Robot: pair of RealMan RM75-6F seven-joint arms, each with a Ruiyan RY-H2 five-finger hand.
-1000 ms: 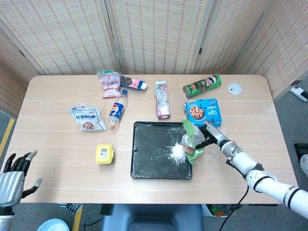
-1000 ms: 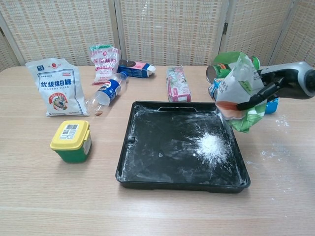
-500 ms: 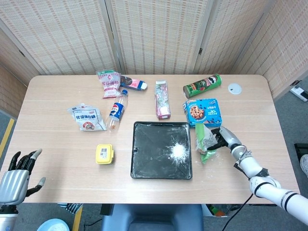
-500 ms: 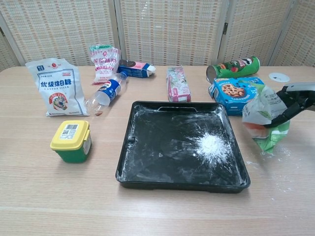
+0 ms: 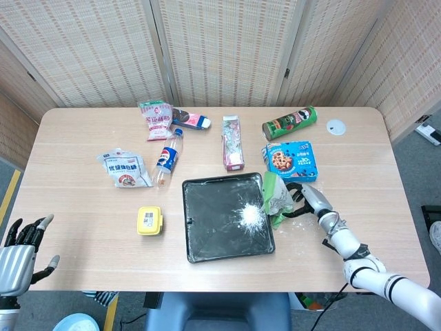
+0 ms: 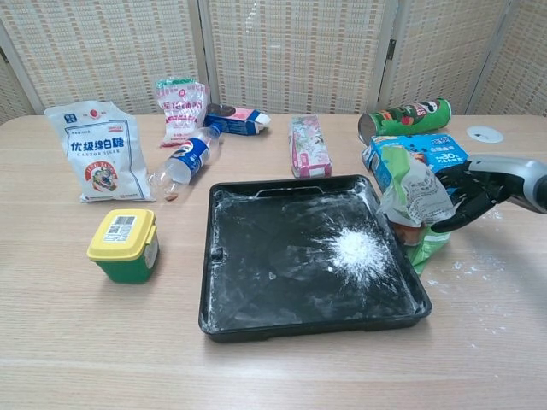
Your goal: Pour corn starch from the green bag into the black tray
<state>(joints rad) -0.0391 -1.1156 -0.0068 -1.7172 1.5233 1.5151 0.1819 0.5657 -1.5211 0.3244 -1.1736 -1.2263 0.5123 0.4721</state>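
The green bag (image 5: 277, 199) has been brought back against the black tray's (image 5: 207, 227) right edge by the right hand (image 5: 301, 199). The tray has been pushed left and turned askew.

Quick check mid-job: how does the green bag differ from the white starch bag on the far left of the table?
The green bag is crumpled, open, and gripped by the right robot hand against the black tray's right rim; the white bag looks full and lies untouched, well clear of the tray. The green bag is green and translucent; the white bag has blue lettering and a round logo. Both are soft plastic pouches.
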